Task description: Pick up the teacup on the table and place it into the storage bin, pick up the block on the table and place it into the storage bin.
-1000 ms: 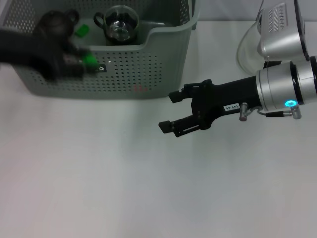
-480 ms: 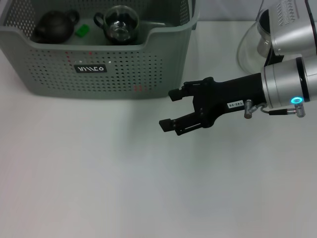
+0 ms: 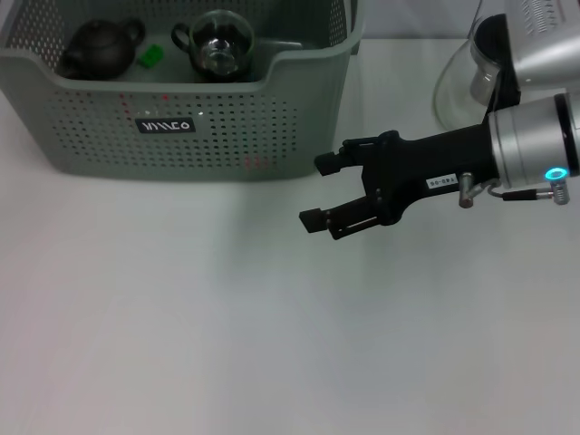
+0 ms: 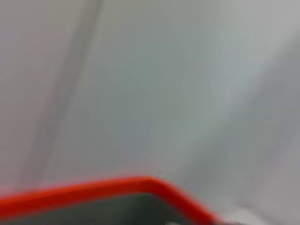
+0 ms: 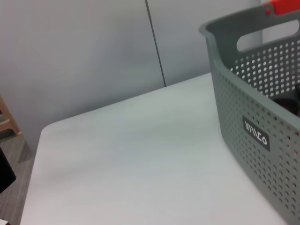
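The grey-green storage bin (image 3: pixel 208 136) stands at the back left of the white table; it also shows in the right wrist view (image 5: pixel 243 93). Inside it lie a clear glass teacup (image 3: pixel 217 41) with a dark handle, a small green block (image 3: pixel 150 56) and a dark teapot (image 3: pixel 95 50). My right gripper (image 3: pixel 315 192) is open and empty, hovering above the table just right of the bin's front corner. My left gripper is out of view; its wrist view shows only a blurred wall and a red edge (image 4: pixel 93 190).
A clear glass jug (image 3: pixel 458 86) with a black lid stands at the back right, behind my right arm. The white table (image 3: pixel 181 317) stretches bare in front of the bin.
The left arm, blurred over the bin's front left one second ago, has withdrawn out of view. The right gripper has drifted slightly to the right, still open.
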Motion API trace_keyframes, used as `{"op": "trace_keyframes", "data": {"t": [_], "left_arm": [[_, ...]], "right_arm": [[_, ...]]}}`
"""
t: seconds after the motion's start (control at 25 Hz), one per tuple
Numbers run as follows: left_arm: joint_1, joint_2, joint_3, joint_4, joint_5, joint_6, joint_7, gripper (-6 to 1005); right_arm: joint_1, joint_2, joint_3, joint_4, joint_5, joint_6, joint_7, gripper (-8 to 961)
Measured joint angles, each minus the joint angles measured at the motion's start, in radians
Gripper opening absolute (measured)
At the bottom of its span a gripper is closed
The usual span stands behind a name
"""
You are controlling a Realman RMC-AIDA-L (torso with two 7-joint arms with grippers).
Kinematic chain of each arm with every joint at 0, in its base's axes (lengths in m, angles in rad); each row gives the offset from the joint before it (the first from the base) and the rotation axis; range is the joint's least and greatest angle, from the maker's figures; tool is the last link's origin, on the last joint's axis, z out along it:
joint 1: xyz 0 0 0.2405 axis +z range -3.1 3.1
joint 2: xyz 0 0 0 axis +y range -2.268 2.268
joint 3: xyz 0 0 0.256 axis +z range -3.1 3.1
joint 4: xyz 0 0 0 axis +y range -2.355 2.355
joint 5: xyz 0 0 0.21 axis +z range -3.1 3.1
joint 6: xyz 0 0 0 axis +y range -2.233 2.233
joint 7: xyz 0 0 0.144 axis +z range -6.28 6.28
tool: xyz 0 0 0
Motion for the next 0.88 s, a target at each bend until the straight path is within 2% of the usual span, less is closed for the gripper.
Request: {"op": "trace_keyframes", "data": {"t": [0.04,0.12,0.2,0.28,0.44,0.56,0.72,0.88], "left_arm": [[0.0,0.0,0.0,0.0,0.0,0.0,0.0,648],[0.041,-0.003,-0.014,0.002,-0.058,0.178,0.05,739],[0.084,-0.022,-0.01,0.003,-0.086,0.319,0.131,829],[0.112,-0.044,0.008,-0.001,-0.084,0.39,0.191,870],[0.166,-0.081,0.102,-0.009,-0.075,0.418,0.28,952],[0.19,-0.099,0.135,-0.013,-0.053,0.411,0.326,952],[0.198,-0.105,0.134,-0.045,-0.015,0.393,0.384,952],[0.2,-0.098,0.13,-0.091,-0.002,0.343,0.428,952]], "right_arm": [[0.0,0.0,0.0,0.0,0.0,0.0,0.0,955],[-0.006,-0.003,0.019,0.002,0.0,-0.017,-0.019,955],[-0.013,-0.007,0.044,0.007,0.0,-0.035,-0.036,955],[-0.02,-0.01,0.067,0.008,-0.002,-0.053,-0.052,955],[-0.027,-0.012,0.095,0.008,-0.005,-0.074,-0.069,955],[-0.031,-0.012,0.096,0.009,-0.003,-0.075,-0.085,955],[-0.032,0.002,0.097,0.01,-0.001,-0.068,-0.11,955],[-0.033,0.02,0.098,0.01,0.0,-0.05,-0.142,955]]}}
